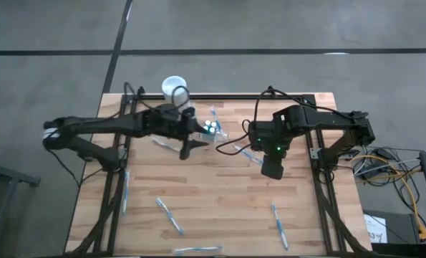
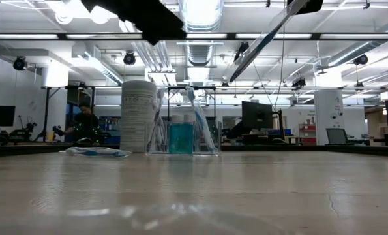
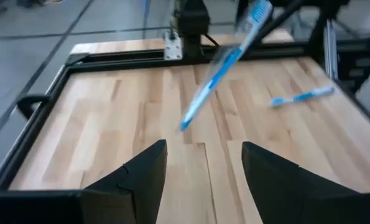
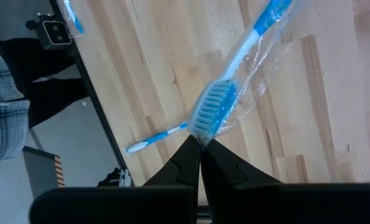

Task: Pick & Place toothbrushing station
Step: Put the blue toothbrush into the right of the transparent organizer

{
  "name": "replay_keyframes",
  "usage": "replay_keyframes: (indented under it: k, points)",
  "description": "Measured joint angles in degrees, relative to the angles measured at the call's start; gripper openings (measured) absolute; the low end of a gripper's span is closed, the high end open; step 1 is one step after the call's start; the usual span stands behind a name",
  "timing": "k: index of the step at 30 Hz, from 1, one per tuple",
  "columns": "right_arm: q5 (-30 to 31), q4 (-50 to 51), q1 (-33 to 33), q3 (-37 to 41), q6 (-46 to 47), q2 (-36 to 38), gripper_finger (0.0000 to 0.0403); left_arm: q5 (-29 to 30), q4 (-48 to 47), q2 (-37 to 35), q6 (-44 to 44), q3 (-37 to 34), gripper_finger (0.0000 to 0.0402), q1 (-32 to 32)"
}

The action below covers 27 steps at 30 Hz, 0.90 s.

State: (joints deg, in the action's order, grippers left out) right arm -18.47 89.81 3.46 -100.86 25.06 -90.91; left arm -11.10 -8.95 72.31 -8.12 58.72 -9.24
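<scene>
Station (image 2: pixel 180 134): on the table (image 1: pixel 220 208), far side, just right of the white cylinder (image 1: pixel 174 89)
Left gripper (image 1: pixel 186 148): over the table, just before the cylinder
Right gripper (image 1: pixel 271 168): right of the station, well apart
Loose toothbrushes (image 1: pixel 170 216): scattered along the table's near half
Wrapped toothbrush (image 2: pixel 96 151): left of the cylinder in the low view
</scene>
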Motion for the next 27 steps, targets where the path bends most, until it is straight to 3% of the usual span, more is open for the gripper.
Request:
replay_keyframes:
  k: [8, 12, 18, 22, 27]
  points:
    - [0.0, 0.0, 0.0, 0.0, -0.8, 0.0, 0.0008, 0.1, -2.5, 8.3, -16.1, 8.3, 0.0213, 3.3]
    - [0.0, -0.2, 0.0, 0.0, -2.4, 0.0, 0.0008, 2.1, -4.5, 12.1, -16.8, 13.8, 0.0213, 4.5]
    - [0.5, -0.6, -0.2, 0.0, -2.6, 0.0, 0.0008, 8.6, -18.6, 18.6, -17.1, 25.1, 0.0213, 5.3]
    - [0.5, -2.0, -0.2, 0.0, -3.7, 0.0, 0.0008, 9.1, -23.3, 22.3, -18.2, 31.2, 0.0213, 5.4]
    - [0.8, -2.0, 0.0, 0.0, -8.5, 0.0, 0.0008, 9.1, -23.9, 23.7, -19.1, 33.4, 0.0213, 5.4]
